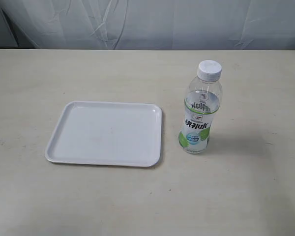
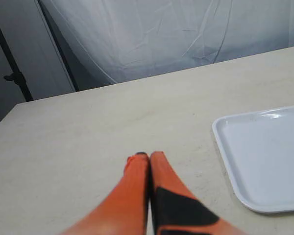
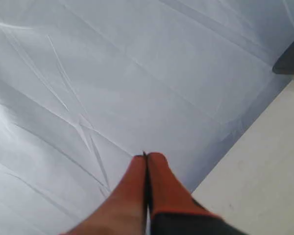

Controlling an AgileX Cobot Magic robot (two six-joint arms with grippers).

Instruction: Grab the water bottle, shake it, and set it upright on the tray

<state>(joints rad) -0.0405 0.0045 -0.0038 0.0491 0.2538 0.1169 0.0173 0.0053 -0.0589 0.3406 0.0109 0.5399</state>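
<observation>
The water bottle (image 1: 200, 114) is stood upright just beside the tray (image 1: 105, 133); the left gripper (image 2: 148, 155) and right gripper (image 3: 146, 156) are seen clenched.

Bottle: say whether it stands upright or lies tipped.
Upright: the bottle stands on its base on the table, white cap on top, beside the tray, not on it.

The left end effector (image 2: 148, 155) is squeezed tight, no gap. The right end effector (image 3: 146, 155) is squeezed tight too.
</observation>
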